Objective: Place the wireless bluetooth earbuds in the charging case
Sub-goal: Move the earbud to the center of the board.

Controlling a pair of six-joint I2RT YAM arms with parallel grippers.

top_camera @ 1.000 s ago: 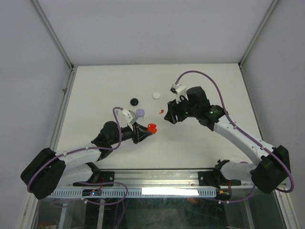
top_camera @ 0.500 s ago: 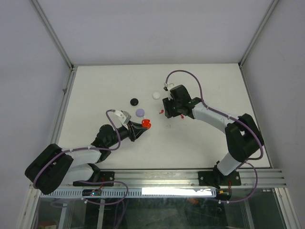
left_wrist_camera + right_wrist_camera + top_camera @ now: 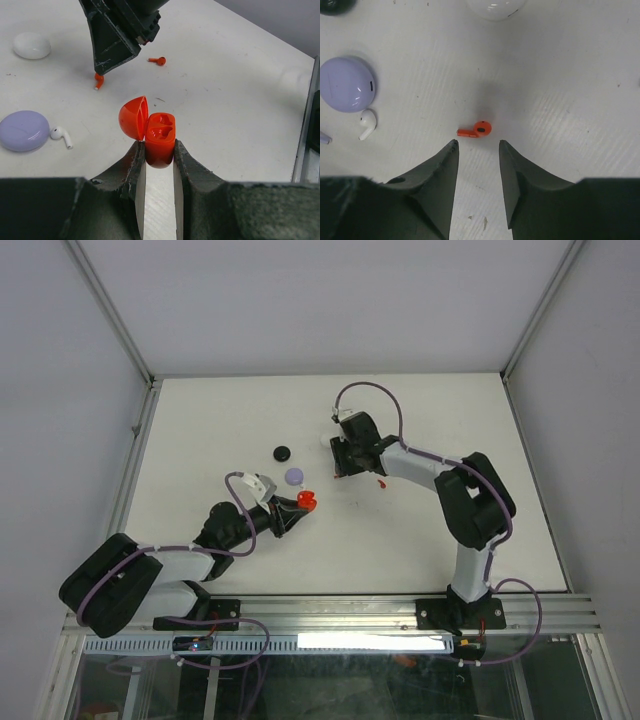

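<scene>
- Top external: the left gripper (image 3: 296,508) pinches the open red charging case (image 3: 306,501) near the middle of the table (image 3: 200,420). The right gripper (image 3: 338,472) hangs low just beyond it. A spare red earbud (image 3: 381,483) lies apart, to its right.
- Left wrist: the case stands upright, lid hinged aside, both sockets empty. Only its lower part is clamped, so a hard push could probably tip it or squeeze it out.
- Right wrist: the fingers are spread and hold nothing. The red earbud (image 3: 476,130) lies flat just ahead of the tips. It looks tiny and glossy, so an off-centre close could flick it toward the purple case (image 3: 347,83).
</scene>
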